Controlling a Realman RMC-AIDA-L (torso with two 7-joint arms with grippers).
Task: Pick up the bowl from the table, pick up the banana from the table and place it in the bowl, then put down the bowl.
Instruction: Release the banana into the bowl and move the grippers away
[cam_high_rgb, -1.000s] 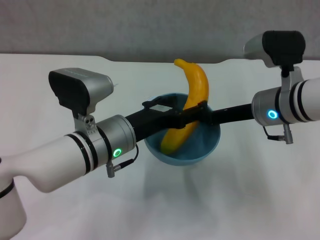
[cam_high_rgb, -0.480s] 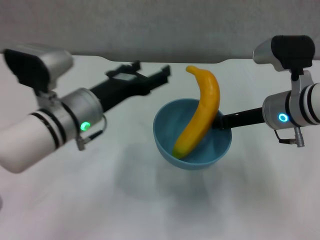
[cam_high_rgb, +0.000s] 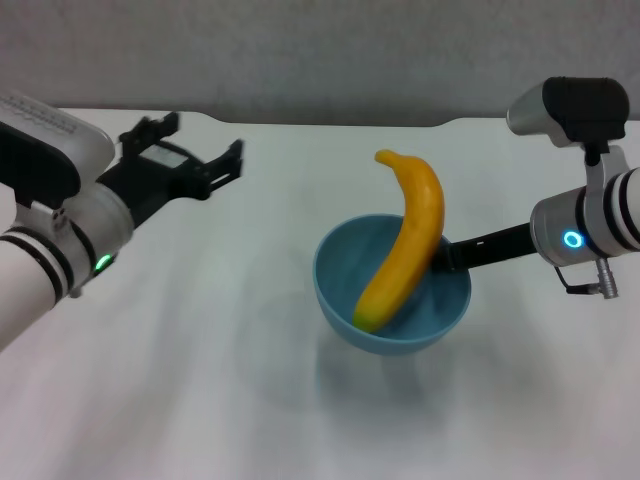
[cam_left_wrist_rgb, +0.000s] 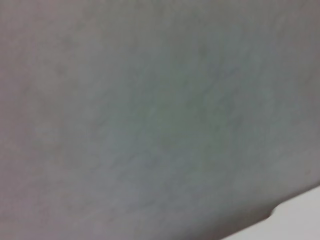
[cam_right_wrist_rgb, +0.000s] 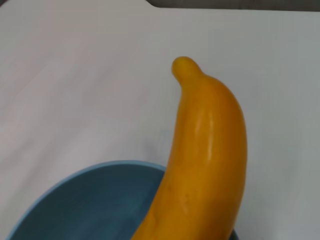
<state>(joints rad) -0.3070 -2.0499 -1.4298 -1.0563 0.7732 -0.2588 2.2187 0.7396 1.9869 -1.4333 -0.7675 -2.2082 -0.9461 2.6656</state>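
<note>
Since the earlier frames, the left gripper (cam_high_rgb: 190, 160) has withdrawn to the far left, well apart from the bowl (cam_high_rgb: 392, 283); it is now empty, with its fingers spread. The bowl has also shifted slightly to the right and nearer.

The right gripper (cam_high_rgb: 447, 257) reaches in from the right and meets the bowl's right rim. The bowl appears to be held clear of the table (cam_high_rgb: 200, 380), with a soft shadow beneath it. The gripper's fingers are almost closed, and the raised bowl suggests a grip on the rim.

Step in hand: put down the bowl. Recommended procedure:
1. Lower the bowl vertically and keep it level.
2. Avoid any tilt towards the far side, where the banana overhangs.
3. Release only after the base rests flat on the table.

The banana stands steeply, with its lower end on the bowl floor and its upper part leaning against the far-right rim, projecting well above it. This pose is likely top-heavy, and a jolt may tip it out.

Materials: the bowl is glossy, light blue, round and deep-sided, and probably slippery at the rim. The banana is smooth, curved and yellow-orange. The table is plain, white and flat.
</note>
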